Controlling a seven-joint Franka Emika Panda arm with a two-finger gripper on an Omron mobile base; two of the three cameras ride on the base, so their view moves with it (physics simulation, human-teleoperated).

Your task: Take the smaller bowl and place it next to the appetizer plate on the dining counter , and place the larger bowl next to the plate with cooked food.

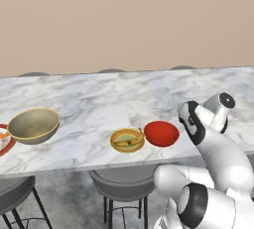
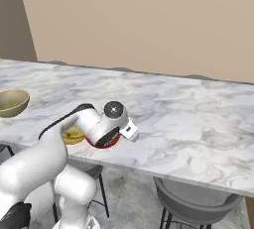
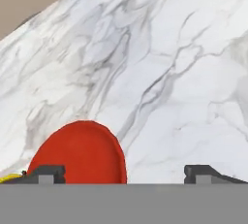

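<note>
Near the front edge of the dining counter (image 1: 99, 99), the smaller bowl (image 1: 161, 133) sits just beside the appetizer plate (image 1: 127, 140); my gripper (image 3: 124, 174) is spread wide, empty.

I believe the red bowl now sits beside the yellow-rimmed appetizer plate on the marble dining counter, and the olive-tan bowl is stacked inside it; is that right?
Not quite. The olive-tan bowl is not stacked in the red bowl; the left base view shows it standing apart, far along the dining counter next to the red-rimmed plate. The red bowl does sit beside the appetizer plate.
</note>
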